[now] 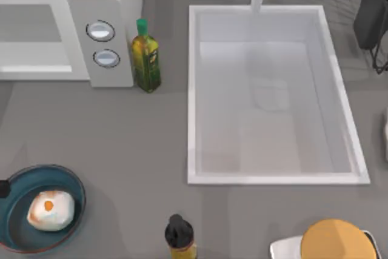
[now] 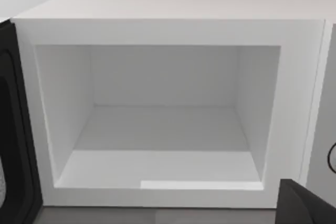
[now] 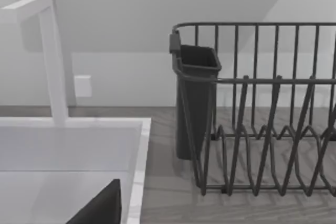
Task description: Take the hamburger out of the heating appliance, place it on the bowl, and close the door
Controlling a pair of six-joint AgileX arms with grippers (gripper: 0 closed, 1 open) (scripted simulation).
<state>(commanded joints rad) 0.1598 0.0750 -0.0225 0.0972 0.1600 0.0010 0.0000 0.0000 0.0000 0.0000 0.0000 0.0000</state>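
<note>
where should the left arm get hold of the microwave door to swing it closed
At its free edge, from the outer face. In the left wrist view the door stands swung out at one side of the empty microwave cavity, a thin dark slab seen nearly edge-on. That free edge suits a pinch or push best.

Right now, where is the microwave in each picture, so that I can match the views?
Top view: the microwave stands at the upper left.
Left wrist view: seen from the front, its empty cavity in the middle.
Right wrist view: looks at the sink and dish rack.
Shared landmark: the faucet, top and right wrist views.
</note>
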